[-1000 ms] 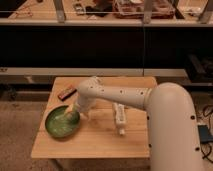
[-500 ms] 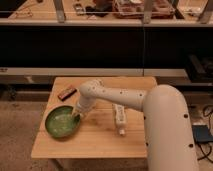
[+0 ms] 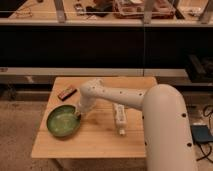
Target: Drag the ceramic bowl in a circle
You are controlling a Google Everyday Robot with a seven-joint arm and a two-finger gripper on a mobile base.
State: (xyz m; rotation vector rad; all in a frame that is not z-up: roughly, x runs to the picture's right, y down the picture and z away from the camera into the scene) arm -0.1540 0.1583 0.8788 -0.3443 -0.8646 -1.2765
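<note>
The ceramic bowl is wide, shallow and glossy green. It sits on the left part of the wooden table. My white arm reaches in from the right and bends down to it. My gripper is at the bowl's right rim, touching or just above it.
A small dark reddish packet lies at the table's back left. A white bottle-like item lies on its side right of the middle. The bowl is close to the table's left edge. A dark shelf unit stands behind the table.
The bowl has hardly moved on the table, with the gripper staying at its right rim.
</note>
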